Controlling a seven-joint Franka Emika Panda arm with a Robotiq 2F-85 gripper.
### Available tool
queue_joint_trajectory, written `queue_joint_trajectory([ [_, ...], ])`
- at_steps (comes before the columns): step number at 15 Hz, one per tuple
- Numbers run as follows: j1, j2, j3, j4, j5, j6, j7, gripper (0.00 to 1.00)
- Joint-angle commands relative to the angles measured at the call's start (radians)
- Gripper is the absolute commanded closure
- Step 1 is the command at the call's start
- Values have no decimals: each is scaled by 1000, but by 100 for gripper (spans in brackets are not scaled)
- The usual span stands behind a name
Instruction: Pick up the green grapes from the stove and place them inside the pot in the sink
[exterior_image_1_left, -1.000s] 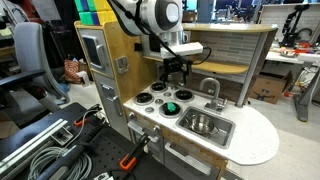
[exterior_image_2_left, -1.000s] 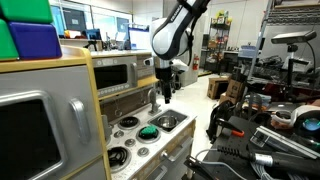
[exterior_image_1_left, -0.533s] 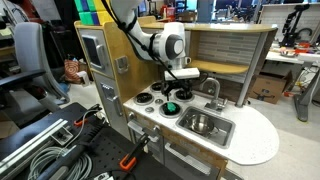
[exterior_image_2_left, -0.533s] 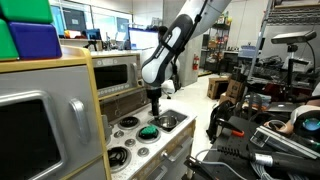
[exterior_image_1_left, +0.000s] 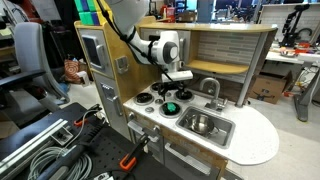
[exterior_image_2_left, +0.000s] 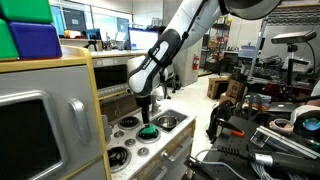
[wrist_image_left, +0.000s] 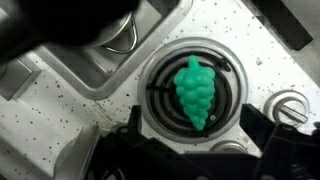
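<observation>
Green grapes (wrist_image_left: 194, 90): one small, bright green, lumpy cluster. It lies flat on a black burner (wrist_image_left: 160, 92) of the stove (exterior_image_1_left: 150, 110), inside the burner's silver ring. In an exterior view the cluster (exterior_image_1_left: 170, 107) is on the near burner at the right of the cooktop, the one beside the sink (exterior_image_1_left: 224, 131). Nothing holds it.

Gripper (wrist_image_left: 200, 152): two dark fingers (wrist_image_left: 130, 135), blurred, at the bottom edge of the wrist view. They are spread wide, one at each side of the burner, with nothing between them. The grapes lie beyond the fingertips, apart from both. In both exterior views the gripper (exterior_image_1_left: 170, 93) (exterior_image_2_left: 146, 113) points straight down and hangs just above the cluster; no contact shows.

Stove: white speckled cooktop with four round black burners ringed in silver. The other three burners carry no fruit.

Sink: rectangular silvery basin set in the white counter (exterior_image_1_left: 258, 142), right of the stove. A curved silver faucet (exterior_image_1_left: 212, 88) stands at its far edge.

Pot (exterior_image_1_left: 202, 123): small, round, shiny metal, upright inside the basin. Its inside is too small to make out.

Arm (exterior_image_1_left: 148, 47): white, coming down from the upper left to the stove.
</observation>
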Motion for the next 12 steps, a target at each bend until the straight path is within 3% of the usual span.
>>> queue_joint_trajectory([
  [1,7,54,7,94,-19,-68,-20,0],
  [7,-2,147,-6,239,4,-210,-6,0],
  [12,39,221,-15,380,-14,-377,-9,2],
])
